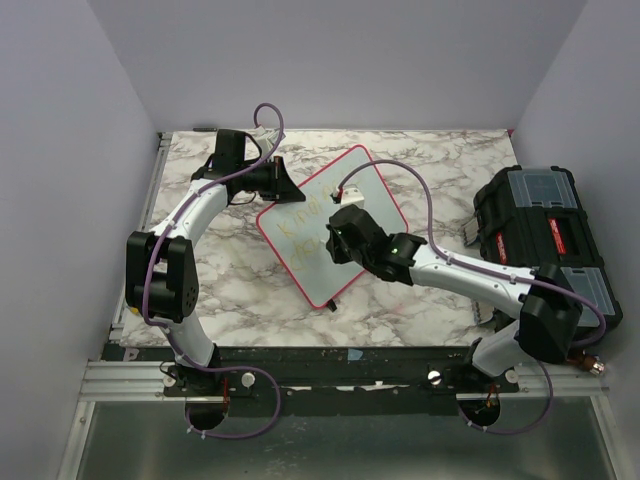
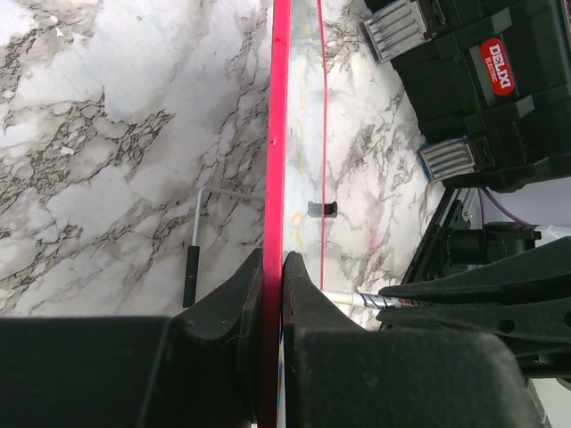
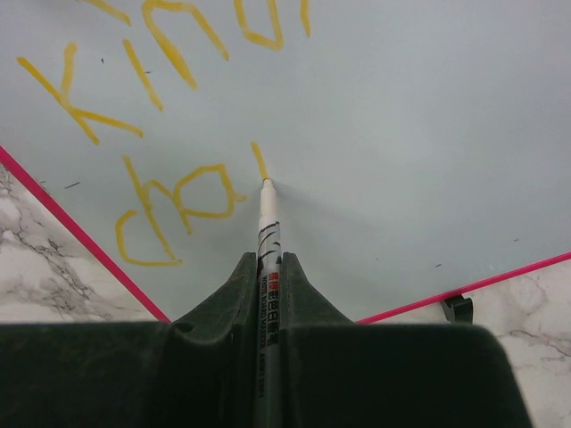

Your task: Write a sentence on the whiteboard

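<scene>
Marker contact is the whole matter at this moment. The right pincer (image 3: 266, 263) is clenched on a thin marker (image 3: 266, 223), and its nib touches the whiteboard (image 1: 375, 205) at the lower end of the short stroke that ends the second line of the sentence (image 3: 205, 214).

The yellow letters fill the board's near-left part. Its far-right part is bare, apart from the right arm's cable crossing above it. The board lies askew on the marble surface (image 1: 230, 290), with its long axis running from near-left to far-right. Both lines of writing follow that axis, so I judge the next letter belongs further along it, away from the finished letters and towards the board's far corner.

The left pincer (image 2: 272, 263) is clamped on the board's pinkish-red frame at its far-left edge and steadies it. This arm is not the one placed to write. The right arm reaches in over the board's near-right edge and has the marker in position.

A black toolbox (image 1: 545, 235) sits well to the right of the board. A wire stand leg sticks out beside the board's frame, and a small black clip (image 3: 458, 308) shows at its edge. The sentence looks only partly written.
</scene>
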Available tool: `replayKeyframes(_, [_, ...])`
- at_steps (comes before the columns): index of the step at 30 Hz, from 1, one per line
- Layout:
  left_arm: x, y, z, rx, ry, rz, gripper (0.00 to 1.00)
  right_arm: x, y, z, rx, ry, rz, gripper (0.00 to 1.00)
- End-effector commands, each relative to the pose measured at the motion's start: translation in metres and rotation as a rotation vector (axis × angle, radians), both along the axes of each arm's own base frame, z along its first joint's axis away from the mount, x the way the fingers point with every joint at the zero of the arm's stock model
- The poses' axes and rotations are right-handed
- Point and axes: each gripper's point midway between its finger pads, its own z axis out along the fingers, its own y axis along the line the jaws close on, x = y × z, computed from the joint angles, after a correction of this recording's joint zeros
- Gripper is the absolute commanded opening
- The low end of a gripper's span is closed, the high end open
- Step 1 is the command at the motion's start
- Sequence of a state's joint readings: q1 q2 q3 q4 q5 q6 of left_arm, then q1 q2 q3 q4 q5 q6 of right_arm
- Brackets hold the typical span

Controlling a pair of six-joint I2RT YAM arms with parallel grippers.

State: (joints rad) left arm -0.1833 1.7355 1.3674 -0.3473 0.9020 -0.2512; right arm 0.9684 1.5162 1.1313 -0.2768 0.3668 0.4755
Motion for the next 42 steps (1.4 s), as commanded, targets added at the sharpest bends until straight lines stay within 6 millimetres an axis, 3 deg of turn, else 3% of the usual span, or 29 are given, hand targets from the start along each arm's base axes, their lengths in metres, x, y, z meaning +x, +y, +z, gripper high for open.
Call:
replayKeyframes(1, [-0.004, 0.003, -0.018, 0.090, -0.040, -0.009, 0.00, -0.013, -0.005, -0.017, -0.010, 0.056, 0.013, 0.01])
replayKeyframes(27, [-0.004, 0.004, -0.018, 0.092, -0.040, -0.008, 0.00, 0.005, 0.009, 0.005, 0.006, 0.009, -0.013, 0.01])
replayKeyframes(42, [-0.004, 0.003, -0.018, 0.090, -0.042, -0.009, 0.00, 0.023, 0.000, 0.013, -0.051, -0.036, -0.100, 0.01])
